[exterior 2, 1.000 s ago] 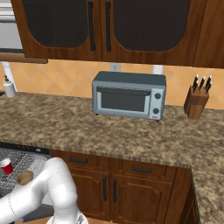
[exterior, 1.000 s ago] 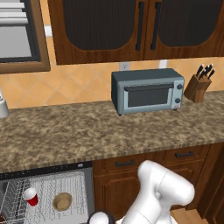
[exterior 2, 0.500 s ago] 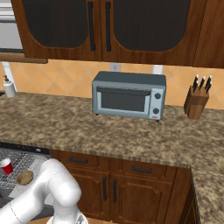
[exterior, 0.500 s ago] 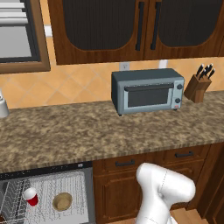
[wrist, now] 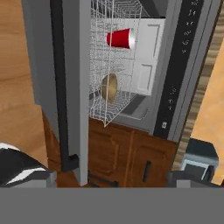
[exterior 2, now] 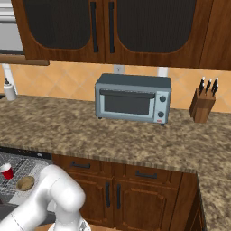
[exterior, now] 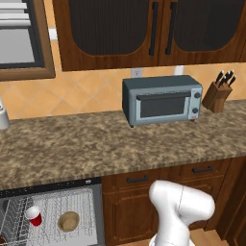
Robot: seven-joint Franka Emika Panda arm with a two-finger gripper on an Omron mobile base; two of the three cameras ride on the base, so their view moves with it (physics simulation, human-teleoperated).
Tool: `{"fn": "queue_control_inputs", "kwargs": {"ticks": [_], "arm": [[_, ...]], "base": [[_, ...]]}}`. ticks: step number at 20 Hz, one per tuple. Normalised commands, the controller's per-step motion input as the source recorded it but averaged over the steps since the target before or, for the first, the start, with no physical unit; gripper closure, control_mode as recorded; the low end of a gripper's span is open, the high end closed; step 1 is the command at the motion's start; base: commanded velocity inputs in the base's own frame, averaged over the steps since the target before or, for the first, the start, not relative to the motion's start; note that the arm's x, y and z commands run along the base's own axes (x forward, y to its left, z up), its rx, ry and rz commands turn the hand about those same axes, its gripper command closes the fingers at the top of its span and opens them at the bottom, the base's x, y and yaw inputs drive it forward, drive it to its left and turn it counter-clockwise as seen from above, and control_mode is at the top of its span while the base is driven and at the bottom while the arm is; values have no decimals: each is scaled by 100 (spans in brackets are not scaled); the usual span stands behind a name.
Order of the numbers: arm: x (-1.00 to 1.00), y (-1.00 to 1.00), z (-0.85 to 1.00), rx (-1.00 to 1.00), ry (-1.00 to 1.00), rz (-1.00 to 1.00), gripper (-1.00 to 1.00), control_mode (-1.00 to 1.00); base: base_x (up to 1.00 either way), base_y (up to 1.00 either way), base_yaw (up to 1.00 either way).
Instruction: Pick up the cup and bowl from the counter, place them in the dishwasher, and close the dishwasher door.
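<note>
Two items were already racked: the red tapered plastic cup (wrist: pixel 120 38) and, to its right, the tan wooden bowl (wrist: pixel 109 87) in the dishwasher's white wire rack (wrist: pixel 114 103). Only the flat grey door (wrist: pixel 70 83) remained open; the gripper (wrist: pixel 109 177) hung wide and empty.

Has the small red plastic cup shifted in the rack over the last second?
No. The small red plastic cup sits left of the tan wooden bowl, same rack spot as before.

Kitchen corner with dark wood cabinets

A grey toaster oven (exterior: pixel 162 103) stood against the orange diamond-tiled wall (exterior: pixel 81 91), a knife block (exterior 2: pixel 202 104) to its right; glass-fronted upper cabinets (exterior 2: pixel 113 27) hung above, a wood floor (wrist: pixel 17 87) lay below.
</note>
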Motion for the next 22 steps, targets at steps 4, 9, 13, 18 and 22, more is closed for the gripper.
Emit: {"fn": "queue_control_inputs", "kwargs": {"ticks": [4, 9, 13, 18, 22], "arm": [[82, -73, -52, -10, 0, 37, -100, -100], [98, -54, -47, -13, 0, 48, -100, -100], [80, -47, -83, -11, 0, 52, -100, -100], [13, -17, -31, -5, -1, 33, -100, -100], [5, 6, -17, 0, -19, 1, -100, -100]], "base": [[0, 0, 0], [0, 0, 0], [0, 0, 0], [0, 0, 0], [0, 0, 0]]}}
